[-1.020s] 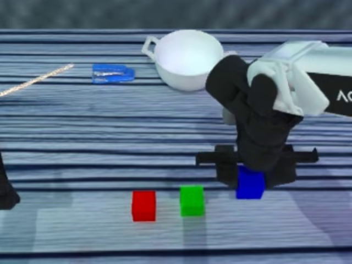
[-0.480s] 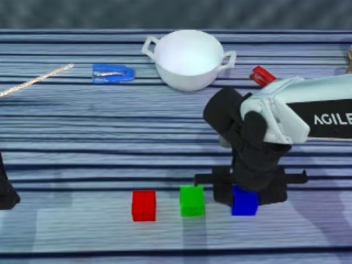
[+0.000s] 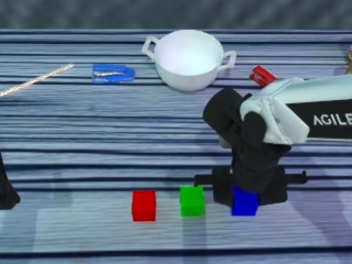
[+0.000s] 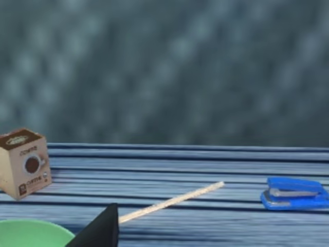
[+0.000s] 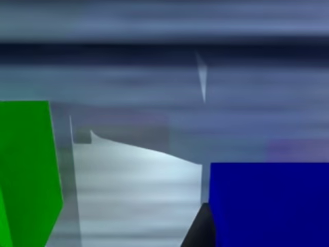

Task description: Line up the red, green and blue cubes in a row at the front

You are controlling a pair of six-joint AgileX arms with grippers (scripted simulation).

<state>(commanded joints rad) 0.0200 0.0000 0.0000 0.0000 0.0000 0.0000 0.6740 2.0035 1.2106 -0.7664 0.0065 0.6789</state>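
Right gripper (image 3: 246, 195) low at front row — fingers grasping blue cube (image 3: 245, 202); left arm parked.

Our right arm (image 3: 308, 113): white glossy shell, black panel with white "AGILE" lettering, bulky matte black wrist, black gripper (image 3: 247, 192) with a flat crossbar. Our left arm (image 3: 6, 190): only a black piece at the worktop's left edge.

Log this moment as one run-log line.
right gripper: at blue cube, front row | row: red cube, green cube, blue | left arm: parked at table's left edge
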